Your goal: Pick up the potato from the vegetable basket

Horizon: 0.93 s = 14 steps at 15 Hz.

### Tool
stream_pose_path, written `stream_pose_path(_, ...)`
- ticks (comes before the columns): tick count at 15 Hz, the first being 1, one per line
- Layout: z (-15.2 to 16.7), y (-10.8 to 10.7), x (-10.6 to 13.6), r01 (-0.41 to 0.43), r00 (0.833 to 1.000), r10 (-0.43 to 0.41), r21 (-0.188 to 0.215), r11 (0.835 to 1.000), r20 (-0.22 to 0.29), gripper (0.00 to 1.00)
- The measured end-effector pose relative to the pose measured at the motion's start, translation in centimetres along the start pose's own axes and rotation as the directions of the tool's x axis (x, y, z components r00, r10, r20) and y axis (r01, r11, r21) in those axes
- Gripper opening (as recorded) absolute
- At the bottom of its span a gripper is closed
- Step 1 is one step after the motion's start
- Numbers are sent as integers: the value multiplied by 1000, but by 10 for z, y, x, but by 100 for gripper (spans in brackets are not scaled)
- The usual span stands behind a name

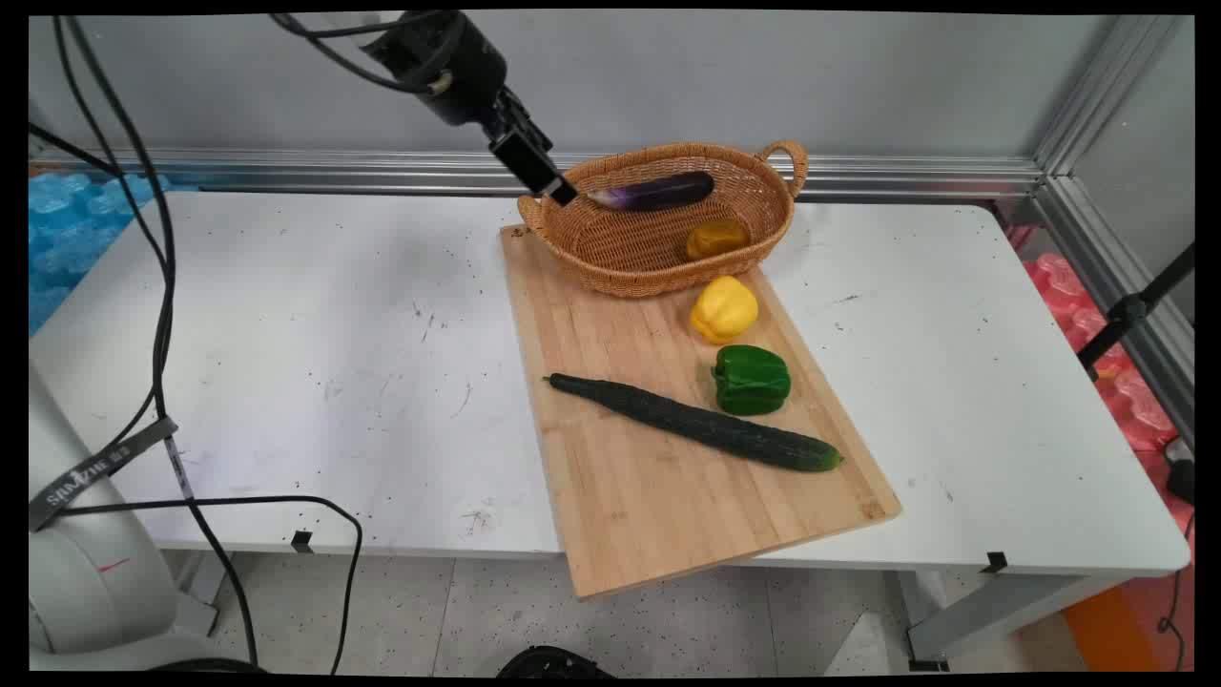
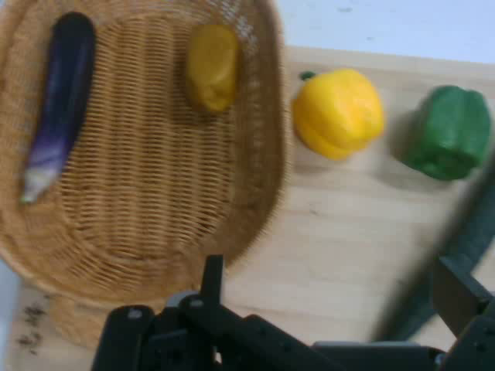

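The cucumber [image 1: 696, 424] is lying nearest on the cutting board [image 1: 668, 496], then the green pepper [image 1: 752, 379] and yellow pepper [image 1: 724, 307]. Beyond them, the open, empty end effector [image 1: 555, 189] is hovering beside the basket [image 1: 610, 258], nearest the eggplant [image 1: 653, 193] inside — smooth, probably slippery, best held mid-body.

Even bright light, soft shadows, hand view blurred
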<state>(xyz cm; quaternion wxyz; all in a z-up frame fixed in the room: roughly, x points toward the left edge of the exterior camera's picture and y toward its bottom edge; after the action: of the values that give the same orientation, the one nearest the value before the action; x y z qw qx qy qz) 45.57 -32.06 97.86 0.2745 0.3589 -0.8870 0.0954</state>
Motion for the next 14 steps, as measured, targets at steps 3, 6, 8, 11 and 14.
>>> stream_pose_path(3, 17, -13, 15, 4, 1000, -4, 25, 1000, -7, 100)
stream_pose_path(6, 44, -29, 35, -16, 1000, 17, 38, 999, -9, 100)
stream_pose_path(8, 66, -39, 46, -33, 999, 33, 39, 999, -5, 100)
stream_pose_path(11, 97, -50, 57, -49, 999, 48, 39, 998, 3, 100)
stream_pose_path(14, 124, -58, 66, -57, 998, 57, 36, 998, 9, 100)
